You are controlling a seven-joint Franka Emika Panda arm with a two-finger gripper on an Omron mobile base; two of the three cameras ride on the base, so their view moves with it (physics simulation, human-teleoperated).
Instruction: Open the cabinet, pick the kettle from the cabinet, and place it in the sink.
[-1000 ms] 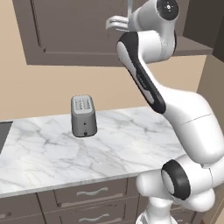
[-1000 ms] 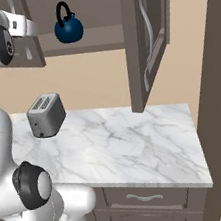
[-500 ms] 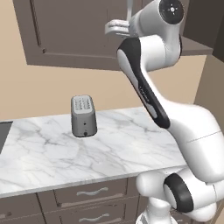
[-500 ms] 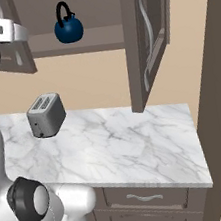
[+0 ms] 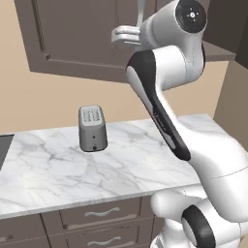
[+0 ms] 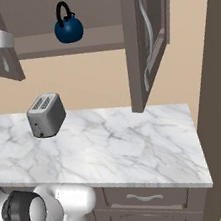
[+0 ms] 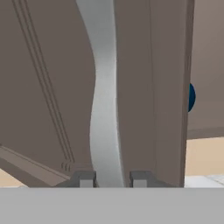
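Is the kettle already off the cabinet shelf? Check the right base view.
No, the kettle sits on the shelf inside the cabinet, beside its open right door.

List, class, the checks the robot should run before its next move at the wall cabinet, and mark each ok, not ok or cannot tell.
1. Right cabinet door swung open: ok.
2. Left door open: not ok, it looks closed.
3. Gripper lined up on the left door's silver handle, a fingertip on each side: ok.
4. Jaws clamped firmly on that handle: cannot tell.
5. Kettle upright on the shelf: ok.
6. Toaster on the counter, well below the door: ok.
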